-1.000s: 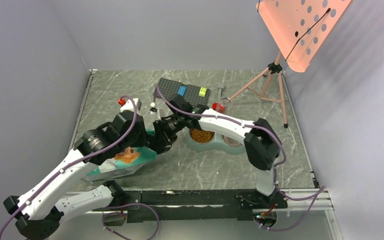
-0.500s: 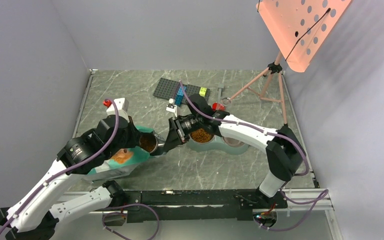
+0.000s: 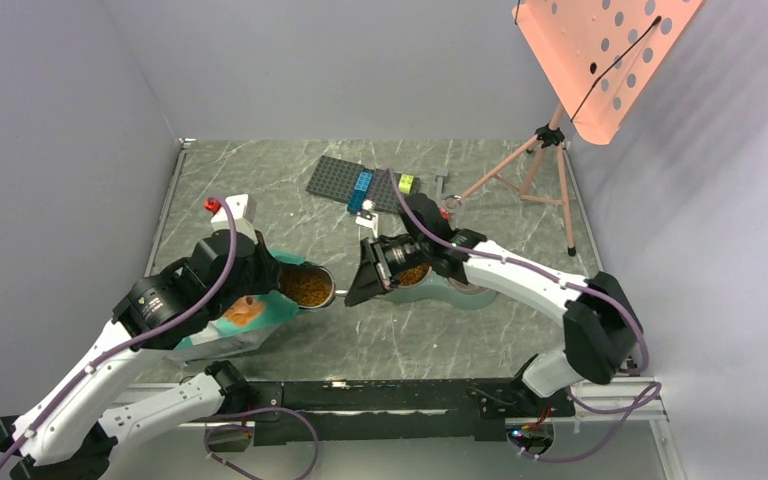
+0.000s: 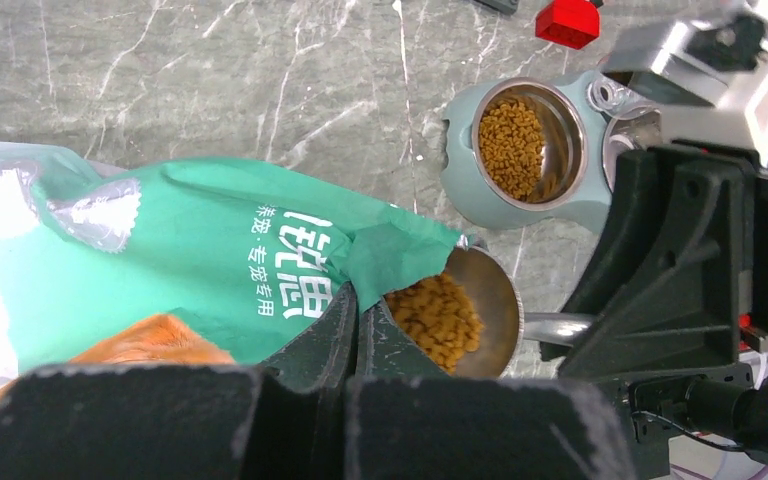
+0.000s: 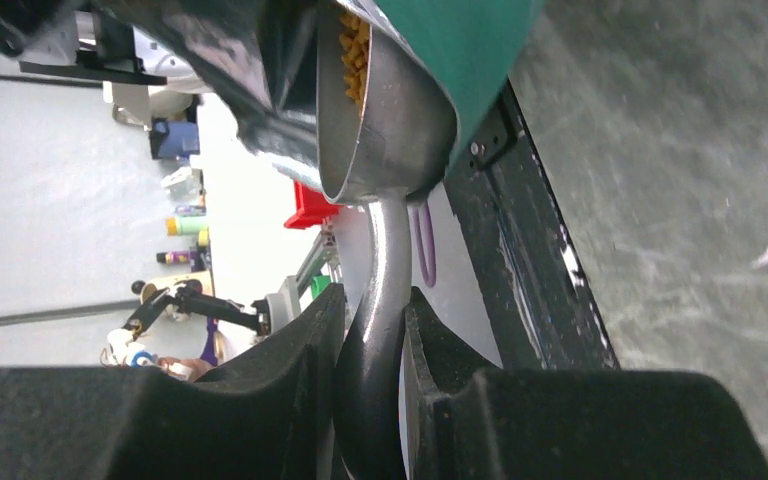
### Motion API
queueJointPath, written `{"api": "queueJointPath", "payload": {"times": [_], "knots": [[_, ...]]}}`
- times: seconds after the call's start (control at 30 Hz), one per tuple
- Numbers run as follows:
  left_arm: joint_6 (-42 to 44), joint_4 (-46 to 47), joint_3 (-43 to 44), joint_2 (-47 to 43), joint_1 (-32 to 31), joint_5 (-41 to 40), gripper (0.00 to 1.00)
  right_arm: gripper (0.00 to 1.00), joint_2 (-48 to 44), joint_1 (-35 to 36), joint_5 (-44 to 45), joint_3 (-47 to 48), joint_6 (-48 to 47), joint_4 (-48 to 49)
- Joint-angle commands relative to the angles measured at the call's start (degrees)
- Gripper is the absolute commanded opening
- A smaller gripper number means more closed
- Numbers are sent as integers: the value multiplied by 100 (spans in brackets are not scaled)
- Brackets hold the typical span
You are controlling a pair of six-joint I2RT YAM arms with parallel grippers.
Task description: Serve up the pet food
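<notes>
The left gripper is clenched on the pouch at its mouth edge and should hold it steady. Just beyond, the scoop sits at the mouth, heaped with pet food, its handle clamped in the right gripper. The scoop wants level, slow travel to the dish, where 1 bowl already holds some. 1 second ago the right gripper covered the pouch mouth; now the scoop has emerged loaded.

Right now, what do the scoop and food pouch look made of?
Scoop: polished metal, likely steel; mirror-like sheen on bowl and handle.
Pouch: flexible printed plastic film, apparently foil-lined; it creases, with crinkled silver at one edge.
</notes>
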Motion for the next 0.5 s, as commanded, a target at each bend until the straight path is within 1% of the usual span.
{"api": "queueJointPath", "payload": {"times": [0.0, 0.03, 0.07, 0.1, 0.13, 0.17, 0.2, 0.23, 0.27, 0.3, 0.37, 0.4, 0.47], "knots": [[-30, 1017, 208, -213, -69, 79, 0, 0, -633, -237, 293, -482, 486, 1029], [-11, 1009, 234, -190, -68, 95, 0, 0, -371, -219, 161, -353, 563, 1244], [-7, 983, 282, -145, -69, 97, 0, 0, -176, -197, 47, -170, 475, 1171], [-20, 928, 329, -101, -66, 93, 0, 0, -125, -196, 40, -52, 253, 896], [-11, 889, 378, -68, -62, 102, 0, 0, -263, -240, 98, -26, -2, 514], [-6, 874, 376, -53, -72, 102, 0, 0, -489, -341, 128, -161, -84, 340], [-15, 878, 362, -55, -68, 95, 0, 0, -760, -450, 108, -390, 59, 535], [-9, 899, 344, -63, -67, 88, 0, 0, -915, -532, 31, -639, 308, 974], [13, 930, 338, -73, -72, 72, 0, 0, -898, -556, -29, -750, 537, 1434], [50, 965, 354, -77, -70, 55, 0, 0, -692, -530, -136, -716, 676, 1821], [109, 956, 458, -21, -67, 29, 0, 0, -281, -413, -329, -429, 714, 1861], [139, 927, 535, 11, -74, 27, 0, 0, -343, -395, -311, -440, 625, 1747], [138, 877, 607, 53, -70, 12, 0, 0, -830, -445, -145, -738, 355, 1405]]}}
